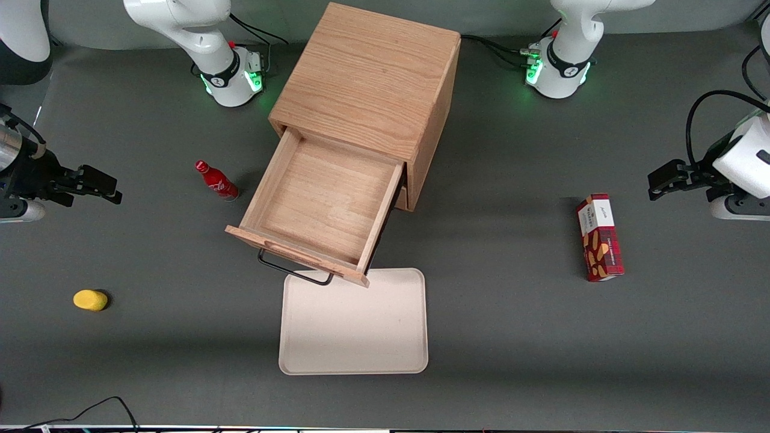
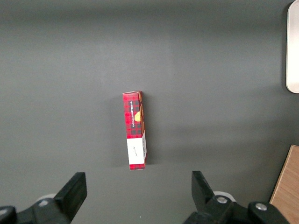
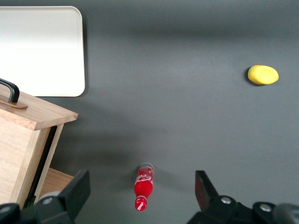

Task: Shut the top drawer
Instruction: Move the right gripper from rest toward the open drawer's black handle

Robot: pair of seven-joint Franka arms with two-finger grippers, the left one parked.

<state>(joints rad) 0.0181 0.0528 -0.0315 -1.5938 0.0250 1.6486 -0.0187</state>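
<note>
Front view: top drawer (image 1: 319, 207) shown pulled fully out at frame centre, handle (image 1: 295, 269) overhanging tray (image 1: 355, 337). Gripper (image 1: 99, 186) parked at left edge, fingers spread wide, nothing held; approach not yet made.

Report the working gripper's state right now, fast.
Gripper: open, holding nothing, hovering toward the working arm's end of the table, above the red bottle and apart from the top drawer, which is pulled out.

Your right arm (image 1: 180, 24) is glossy white with a black ring and green lights at its base (image 1: 231, 75), black cables trailing off, and a matte black gripper (image 1: 117, 191) with chunky fingers (image 3: 77, 191).
</note>
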